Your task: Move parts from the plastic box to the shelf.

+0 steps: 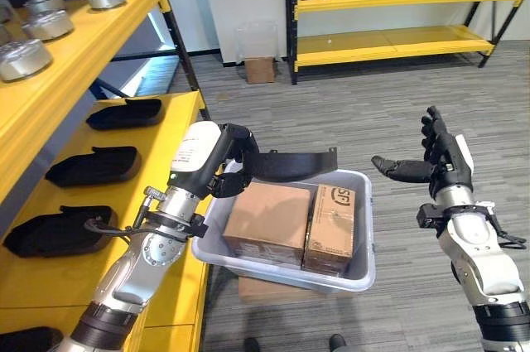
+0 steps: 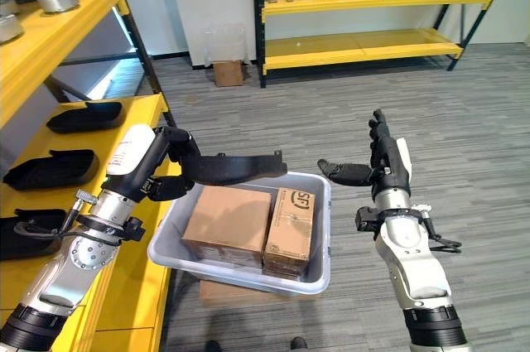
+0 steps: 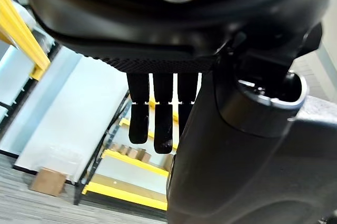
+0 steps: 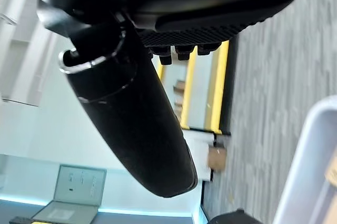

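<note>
The black curved part [image 1: 286,165] is up in the air above the grey plastic box [image 1: 362,228], pinched at one end in the left hand [image 1: 224,161], whose fingers are curled round it, and the long free end juts out over the cardboard cartons [image 1: 267,218] packed in the box. To the left waits the yellow shelf [image 1: 166,120], with matching black parts [image 1: 93,166] laid in a row on its lower level. The right hand [image 1: 439,157] hovers well off to the right of the box, fingers straight and spread, holding nothing. My read: the carry to the shelf is under way. To do it well, swing the part left without clipping the box rim, keep that overhanging end level, and set it in a bare spot beside the others rather than on top of them.
</note>
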